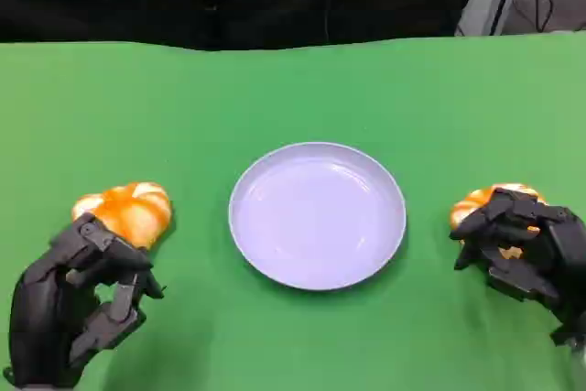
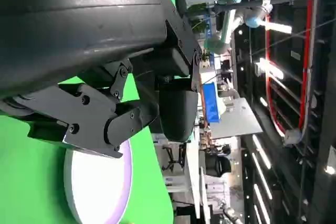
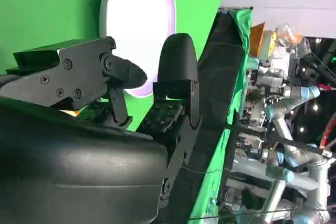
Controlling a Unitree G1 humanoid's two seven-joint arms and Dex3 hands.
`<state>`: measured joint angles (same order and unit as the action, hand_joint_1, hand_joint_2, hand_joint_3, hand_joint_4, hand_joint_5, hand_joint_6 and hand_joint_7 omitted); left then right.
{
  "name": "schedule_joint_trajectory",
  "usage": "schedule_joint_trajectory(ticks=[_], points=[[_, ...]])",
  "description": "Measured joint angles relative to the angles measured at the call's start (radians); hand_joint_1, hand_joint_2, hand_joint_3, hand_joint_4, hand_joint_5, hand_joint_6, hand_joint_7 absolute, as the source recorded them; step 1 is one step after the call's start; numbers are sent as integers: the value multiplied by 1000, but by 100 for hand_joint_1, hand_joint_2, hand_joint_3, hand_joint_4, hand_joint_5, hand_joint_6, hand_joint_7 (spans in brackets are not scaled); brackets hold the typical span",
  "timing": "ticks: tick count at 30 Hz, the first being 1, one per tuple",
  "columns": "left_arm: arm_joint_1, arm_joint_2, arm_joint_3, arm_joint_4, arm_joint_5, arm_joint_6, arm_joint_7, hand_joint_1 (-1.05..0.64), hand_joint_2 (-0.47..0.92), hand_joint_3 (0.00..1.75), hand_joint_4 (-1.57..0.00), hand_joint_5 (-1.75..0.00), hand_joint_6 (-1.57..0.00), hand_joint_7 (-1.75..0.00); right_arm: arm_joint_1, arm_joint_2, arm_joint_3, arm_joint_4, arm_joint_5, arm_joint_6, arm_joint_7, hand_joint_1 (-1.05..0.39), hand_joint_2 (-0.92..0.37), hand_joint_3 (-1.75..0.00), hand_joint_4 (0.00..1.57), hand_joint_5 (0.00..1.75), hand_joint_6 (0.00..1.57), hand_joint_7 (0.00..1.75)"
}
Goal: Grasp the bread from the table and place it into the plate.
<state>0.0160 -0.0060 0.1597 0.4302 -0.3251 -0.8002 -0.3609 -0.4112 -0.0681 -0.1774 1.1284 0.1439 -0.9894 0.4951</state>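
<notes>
A pale lilac plate [image 1: 317,215] lies in the middle of the green table. One glazed orange bread [image 1: 128,210] lies left of it. My left hand [image 1: 82,304] sits just in front of that bread with fingers loosely curled and nothing in them; the plate [image 2: 100,182] shows beyond its fingers [image 2: 105,114]. A second bread [image 1: 483,202] lies right of the plate. My right hand [image 1: 526,244] arches over it, fingers spread across its top and near side, hiding most of it. A sliver of this bread [image 3: 69,112] shows under the fingers [image 3: 79,72], with the plate [image 3: 139,19] beyond.
The green table [image 1: 302,89] runs back to a black curtain along its far edge. Bare cloth surrounds the plate on all sides. In the wrist views, lab equipment and other robot arms [image 3: 286,129] stand in the background beyond the table.
</notes>
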Motion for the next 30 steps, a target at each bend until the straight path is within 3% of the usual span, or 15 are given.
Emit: schedule_joint_trajectory(ticks=[26, 30], points=[[0, 0, -2, -8, -11, 14, 0, -7, 78, 83, -79, -174, -75, -142, 0, 0, 3, 1, -4, 0, -13, 7, -81, -69, 85, 140, 89, 101], [0, 0, -1, -8, -2, 14, 0, -8, 83, 71, -81, -167, -77, -133, 0, 0, 2, 1, -3, 0, -10, 7, -82, -69, 85, 141, 89, 100]])
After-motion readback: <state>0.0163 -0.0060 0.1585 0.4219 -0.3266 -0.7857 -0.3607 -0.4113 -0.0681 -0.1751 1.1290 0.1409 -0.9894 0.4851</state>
